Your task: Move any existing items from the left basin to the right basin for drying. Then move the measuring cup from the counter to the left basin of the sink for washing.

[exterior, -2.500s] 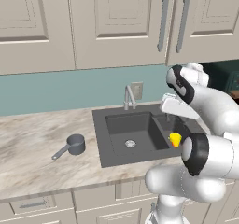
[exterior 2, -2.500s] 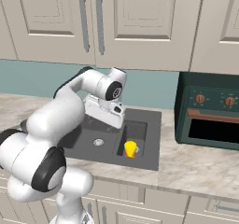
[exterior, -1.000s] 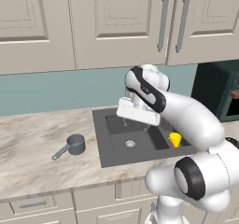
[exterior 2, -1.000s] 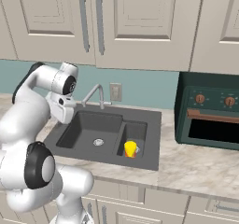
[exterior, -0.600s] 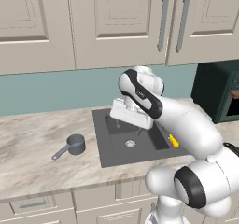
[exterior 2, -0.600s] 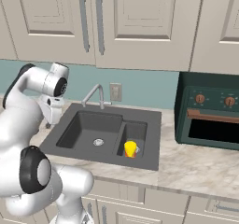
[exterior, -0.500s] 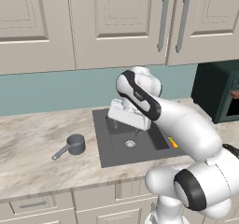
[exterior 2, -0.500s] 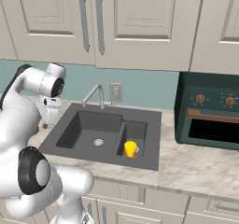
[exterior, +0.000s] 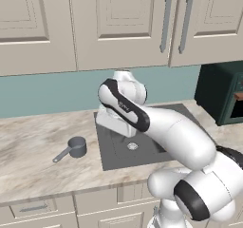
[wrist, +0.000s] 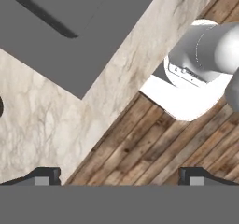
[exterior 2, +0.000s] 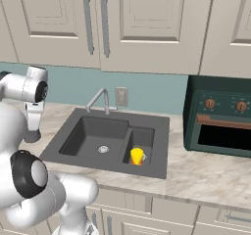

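Left base view: the measuring cup (exterior: pixel 76 147) sits on the counter (exterior: pixel 33 151) at centre left, handle pointing lower left, with bare stone all around it and up to the front edge. The sink (exterior: pixel 124 151) lies just right of it; the arm crosses above the left basin (exterior: pixel 121 148), hiding much of the sink.

Right base view: the yellow cup (exterior 2: pixel 137 156) stands upright in the right basin (exterior 2: pixel 139 140), lower centre of the frame. The left basin (exterior 2: pixel 95 133) shows only its drain. The faucet (exterior 2: pixel 97 100) rises at the sink's back rim. A dark green oven (exterior 2: pixel 218 115) stands at right, well apart from the sink, with open counter between them.

Hand view: the fingers (wrist: pixel 119 176) are spread wide at the bottom corners, holding and touching nothing. Between and beyond them lie the counter's front edge and a wooden floor (wrist: pixel 154 143); the sink's dark corner is at upper left.
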Controlling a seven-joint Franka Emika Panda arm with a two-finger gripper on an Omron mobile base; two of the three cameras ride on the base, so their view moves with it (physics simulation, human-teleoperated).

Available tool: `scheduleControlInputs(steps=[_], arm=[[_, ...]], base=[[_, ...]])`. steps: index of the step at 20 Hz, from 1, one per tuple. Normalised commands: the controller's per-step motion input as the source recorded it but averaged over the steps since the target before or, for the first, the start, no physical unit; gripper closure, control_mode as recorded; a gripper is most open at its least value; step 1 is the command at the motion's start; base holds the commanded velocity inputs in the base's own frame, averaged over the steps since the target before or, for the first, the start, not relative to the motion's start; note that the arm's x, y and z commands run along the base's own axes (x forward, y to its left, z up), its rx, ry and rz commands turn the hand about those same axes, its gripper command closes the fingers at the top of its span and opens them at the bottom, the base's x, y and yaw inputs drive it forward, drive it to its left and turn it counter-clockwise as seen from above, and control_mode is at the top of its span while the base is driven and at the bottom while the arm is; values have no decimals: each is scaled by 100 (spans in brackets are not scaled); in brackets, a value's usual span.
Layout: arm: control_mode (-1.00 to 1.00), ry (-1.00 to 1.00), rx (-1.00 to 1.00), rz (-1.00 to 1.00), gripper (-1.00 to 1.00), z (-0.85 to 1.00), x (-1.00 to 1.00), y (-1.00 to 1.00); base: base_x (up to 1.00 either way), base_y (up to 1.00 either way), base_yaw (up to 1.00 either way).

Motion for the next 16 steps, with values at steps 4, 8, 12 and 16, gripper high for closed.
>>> scheduleControlInputs(steps=[4,8,12,16], arm=[[-100,0,-10,0,-100,0,0,53],[-100,0,-6,2,-100,0,1,57],[-100,-3,-3,4,-100,-1,0,55],[-100,-9,-2,3,-100,-3,0,47]], base=[[0,0,0],[0,0,0],[0,0,0],[0,0,0]])
